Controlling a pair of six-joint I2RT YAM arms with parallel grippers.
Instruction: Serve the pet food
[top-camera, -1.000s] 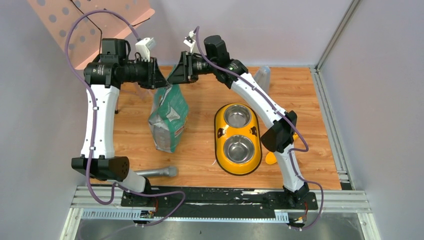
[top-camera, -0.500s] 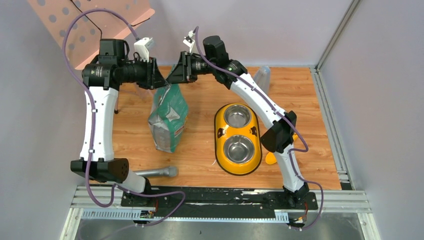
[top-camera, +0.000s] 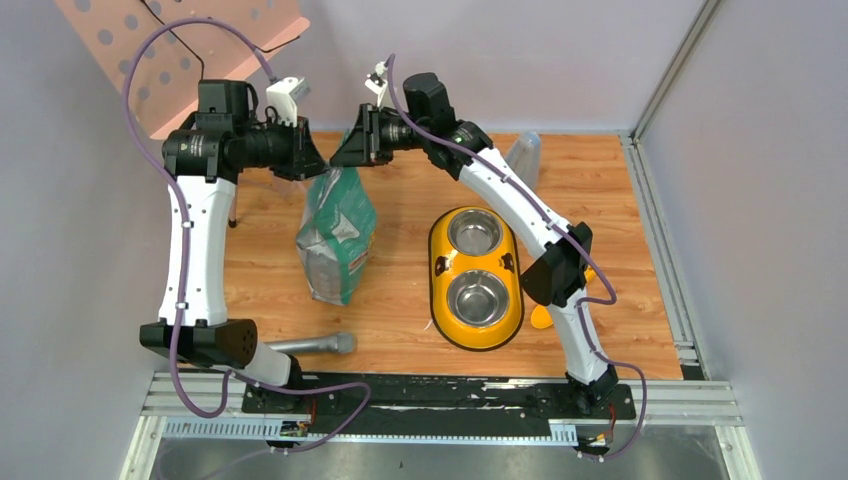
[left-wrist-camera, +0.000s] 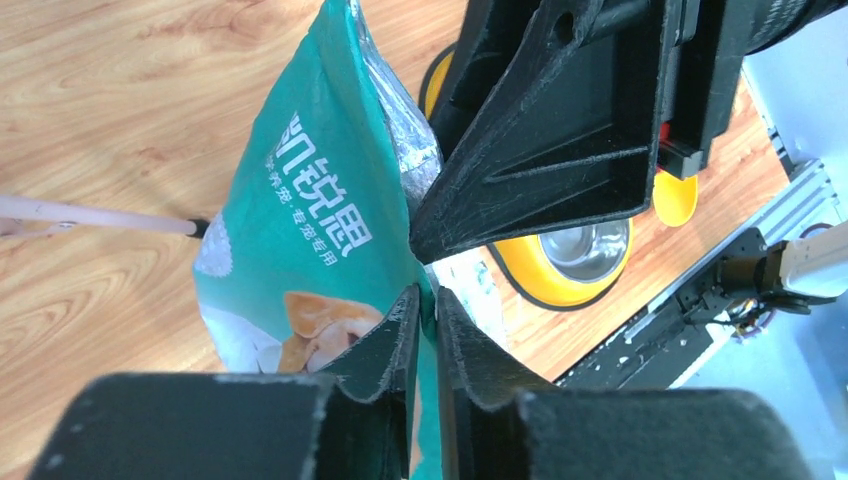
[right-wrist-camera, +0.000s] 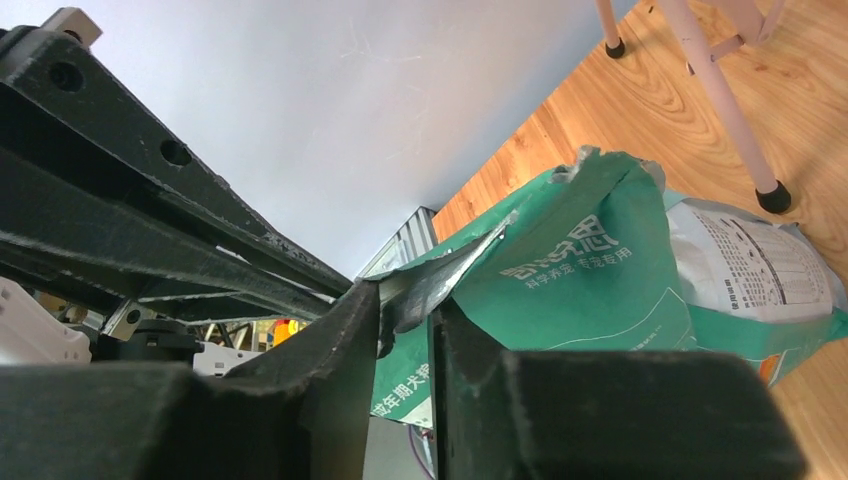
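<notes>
1. The left pincer (left-wrist-camera: 427, 300) is narrowed to a thin slit and pinches the top edge of the green bag (top-camera: 338, 240) between its fingertips.
2. The right pincer (right-wrist-camera: 405, 300) is likewise narrow, clamped on a silver-lined flap of the same bag's mouth.
3. In the overhead view the two pincers meet tip to tip over the bag's top, near the far edge of the wooden counter (top-camera: 400, 300).
4. The bag stands on the counter with its top held up, left of the yellow feeder (top-camera: 437, 270).
5. The pet food cannot be seen in any view. The bag's mouth is pinched and its inside is hidden, so whether the kibble is there cannot be told.
6. The feeder's far bowl (top-camera: 474, 232) and near bowl (top-camera: 480, 298) show bare steel.
7. A yellow scoop (top-camera: 541, 317) lies just right of the feeder, mostly hidden by the right arm.
8. A grey rod (top-camera: 315, 344) lies on the counter near the left arm's base.
</notes>
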